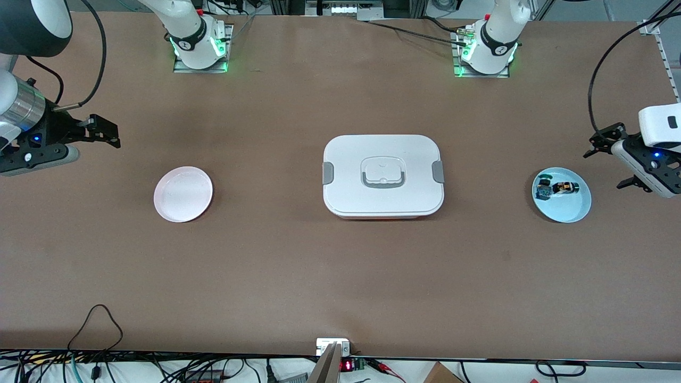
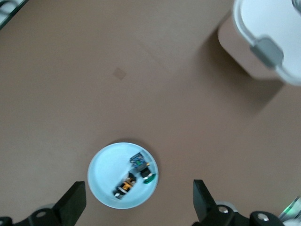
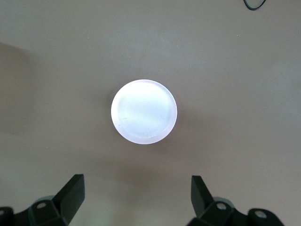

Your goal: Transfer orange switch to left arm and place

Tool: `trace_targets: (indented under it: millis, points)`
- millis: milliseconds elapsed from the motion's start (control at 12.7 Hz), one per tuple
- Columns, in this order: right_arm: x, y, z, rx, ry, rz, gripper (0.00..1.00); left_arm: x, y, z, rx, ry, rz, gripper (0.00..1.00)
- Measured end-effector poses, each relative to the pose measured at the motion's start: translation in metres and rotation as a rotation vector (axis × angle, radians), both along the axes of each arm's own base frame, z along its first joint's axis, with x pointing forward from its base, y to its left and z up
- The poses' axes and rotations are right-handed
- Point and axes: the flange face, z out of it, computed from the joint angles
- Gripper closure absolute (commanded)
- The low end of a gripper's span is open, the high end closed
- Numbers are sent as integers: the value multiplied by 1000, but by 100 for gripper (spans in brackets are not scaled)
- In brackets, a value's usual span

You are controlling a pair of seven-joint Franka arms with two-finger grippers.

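Observation:
The orange switch (image 1: 565, 187) (image 2: 125, 184), black with an orange band, lies in a light blue plate (image 1: 570, 210) (image 2: 104, 172) toward the left arm's end of the table. A similar black switch with blue-green markings (image 1: 544, 186) (image 2: 141, 165) lies beside it in the same plate. My left gripper (image 1: 612, 162) (image 2: 138, 186) hangs open in the air beside that plate, holding nothing. The white lidded box (image 1: 383, 175) (image 2: 270, 40) stands at the table's middle. My right gripper (image 1: 108, 133) (image 3: 136, 181) hangs open and empty over the right arm's end of the table.
An empty pale pink plate (image 1: 183, 193) (image 3: 144, 111) lies toward the right arm's end, beside the box at some distance. Cables and small electronics (image 1: 340, 356) run along the table edge nearest the front camera. Both arm bases stand at the edge farthest from it.

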Motion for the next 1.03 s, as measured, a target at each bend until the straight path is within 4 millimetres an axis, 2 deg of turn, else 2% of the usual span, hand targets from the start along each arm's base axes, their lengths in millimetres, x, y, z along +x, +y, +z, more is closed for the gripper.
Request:
trace_targets:
  millis: [316, 395, 632, 869, 1027]
  points:
    - [0, 0, 0, 0, 0, 1, 0, -11, -67, 8, 23, 115, 301, 0]
    - [0, 0, 0, 0, 0, 1, 0, -13, -76, 8, 33, 133, 357, 0]
    - [0, 0, 0, 0, 0, 1, 0, -15, -78, 14, 40, 146, 428, 0]
    - [0, 1, 0, 0, 0, 1, 0, -11, -71, 34, 34, 108, 493, 0]
    - [0, 1, 0, 0, 1, 2, 0, -10, -62, 39, 38, 108, 630, 0]
